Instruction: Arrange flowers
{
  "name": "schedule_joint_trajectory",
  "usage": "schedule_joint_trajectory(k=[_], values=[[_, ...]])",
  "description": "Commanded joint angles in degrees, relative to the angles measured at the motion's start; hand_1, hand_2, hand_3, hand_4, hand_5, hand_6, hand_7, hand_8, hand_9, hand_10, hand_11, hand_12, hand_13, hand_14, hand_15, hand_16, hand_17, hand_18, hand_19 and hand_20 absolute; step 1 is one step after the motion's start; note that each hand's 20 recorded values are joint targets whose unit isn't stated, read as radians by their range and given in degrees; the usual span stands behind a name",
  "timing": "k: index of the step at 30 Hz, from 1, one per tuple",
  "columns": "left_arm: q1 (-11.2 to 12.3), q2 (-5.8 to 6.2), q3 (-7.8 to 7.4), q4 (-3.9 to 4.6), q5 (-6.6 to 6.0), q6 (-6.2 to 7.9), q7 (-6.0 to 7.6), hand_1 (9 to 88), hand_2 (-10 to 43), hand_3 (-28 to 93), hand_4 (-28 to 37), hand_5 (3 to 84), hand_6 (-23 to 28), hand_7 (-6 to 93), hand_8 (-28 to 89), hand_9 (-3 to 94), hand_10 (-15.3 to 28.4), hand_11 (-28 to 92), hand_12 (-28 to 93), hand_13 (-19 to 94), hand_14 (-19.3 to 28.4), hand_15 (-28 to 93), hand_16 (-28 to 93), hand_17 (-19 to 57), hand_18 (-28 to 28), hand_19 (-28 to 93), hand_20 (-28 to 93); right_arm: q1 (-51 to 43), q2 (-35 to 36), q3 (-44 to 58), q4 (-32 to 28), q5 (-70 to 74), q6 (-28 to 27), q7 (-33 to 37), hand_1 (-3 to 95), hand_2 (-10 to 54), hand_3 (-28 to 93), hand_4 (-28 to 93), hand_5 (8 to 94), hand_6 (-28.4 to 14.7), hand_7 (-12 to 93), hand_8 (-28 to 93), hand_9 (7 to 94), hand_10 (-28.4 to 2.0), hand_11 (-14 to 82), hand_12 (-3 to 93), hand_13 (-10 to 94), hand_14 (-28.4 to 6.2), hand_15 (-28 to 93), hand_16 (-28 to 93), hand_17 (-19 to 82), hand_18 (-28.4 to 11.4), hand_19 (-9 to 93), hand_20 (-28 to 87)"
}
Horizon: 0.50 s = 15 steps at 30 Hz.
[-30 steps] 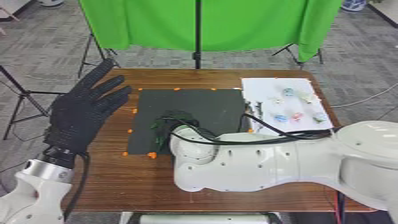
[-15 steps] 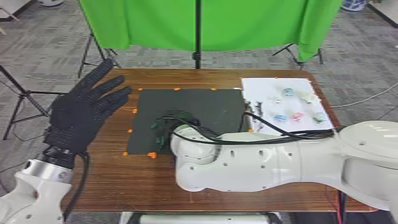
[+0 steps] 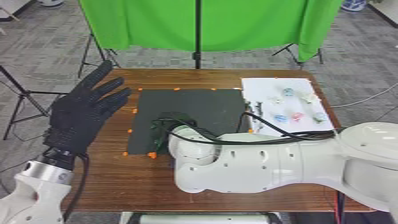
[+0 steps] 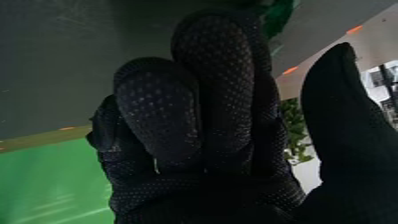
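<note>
In the head view my right hand (image 3: 182, 121) is low over the left part of the black mat (image 3: 218, 102), partly hidden by its white arm. Dark green foliage (image 3: 161, 143) shows beside it. In the right wrist view the right hand (image 4: 218, 100) has relaxed fingers with the thumb apart. A green leaf (image 4: 278, 19) lies past the fingertips, and more leaves (image 4: 292, 125) show beyond the gap by the thumb. My left hand (image 3: 78, 112) is raised at the table's left side, fingers straight. Small blue, pink and pale flowers (image 3: 296, 117) lie on a white sheet (image 3: 258, 87).
Dark thin stems (image 3: 259, 108) lie along the white sheet's left side. Orange markers (image 3: 152, 155) edge the mat on the brown table (image 3: 258, 200). The right arm and its cables span the table's front right. A green backdrop (image 3: 142, 25) stands behind.
The right arm has shifted slightly toward the table's front edge, with its hand still over the mat's left part. The left arm has hardly moved.
</note>
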Motion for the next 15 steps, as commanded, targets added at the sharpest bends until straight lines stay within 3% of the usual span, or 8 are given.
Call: schedule_joint_trajectory(k=[1,7,15], values=[[1.63,-0.68,-0.67,-0.53,-0.09,1.23,-0.59,22.7,6.4,75,-25.2,24.9,4.2,15.3,-11,21.6,16.8,18,13,14,22.5,28,0,-18.7,23.3,38,9,2.46,0.04,-2.55,-1.15,-4.74,2.07,1.58,33.3,4.1,63,-28,82.1,0.6,13,-12,93.7,-11.3,36.7,19.0,83,-10.4,68,18,45,-24.6,93,35],[2.08,-1.09,-0.67,-0.67,-0.12,1.46,-0.63,22.7,6.5,75,-25.2,25.0,4.3,15.3,-11,21.7,16.9,18,13,14,22.5,28,0,-18.7,23.3,38,9,3.62,0.43,-3.82,-0.57,-7.09,4.06,3.04,31.8,3.7,64,-28,83.4,-0.6,14,-12,93.7,-11.1,38.3,18.4,84,-10.2,67,18,46,-25.1,93,36],[2.09,-1.28,-0.36,-0.72,0.03,1.52,-0.40,22.7,6.5,75,-25.3,24.9,4.2,15.4,-11,21.7,16.9,18,13,14,22.6,28,0,-18.7,23.3,38,9,2.70,1.56,-0.99,0.06,-2.48,1.19,0.48,28.4,3.8,66,-26,72.3,-3.0,13,-12,93.6,-12.2,35.0,20.1,83,-10.6,67,19,45,-25.7,93,36]])
